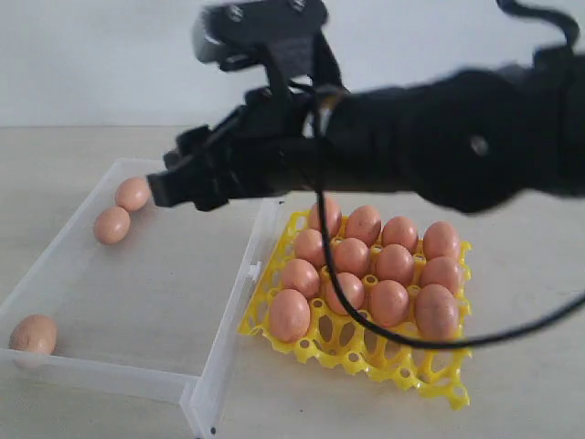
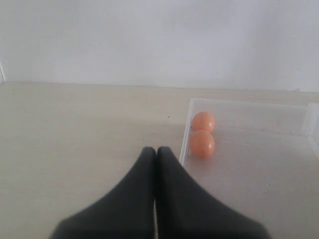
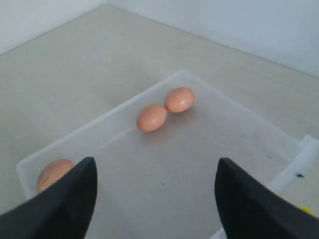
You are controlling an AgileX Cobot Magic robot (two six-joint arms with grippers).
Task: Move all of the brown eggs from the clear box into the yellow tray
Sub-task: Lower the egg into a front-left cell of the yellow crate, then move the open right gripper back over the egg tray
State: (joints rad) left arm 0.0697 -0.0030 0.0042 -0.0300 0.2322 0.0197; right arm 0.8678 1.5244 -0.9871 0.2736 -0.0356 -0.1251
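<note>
The clear box (image 1: 239, 291) lies on the left and holds three brown eggs: two touching at its far corner (image 1: 132, 194) (image 1: 111, 225) and one at its near left corner (image 1: 34, 335). The yellow tray (image 1: 430, 375) beside it carries several brown eggs (image 1: 352, 257). My right gripper (image 1: 169, 187) reaches across from the right and hangs above the box. It is open and empty (image 3: 155, 162), with the pair of eggs (image 3: 151, 117) (image 3: 179, 99) ahead and the lone egg (image 3: 52, 173) by one finger. My left gripper (image 2: 156, 152) is shut on nothing, outside the box wall (image 2: 185, 144), well short of the two eggs (image 2: 202, 144).
The pale wooden tabletop (image 1: 55, 174) runs back to a white wall. A black cable (image 1: 384, 337) from the right arm loops down over the eggs in the tray. A small clip tab (image 1: 253, 271) sticks out of the box wall toward the tray.
</note>
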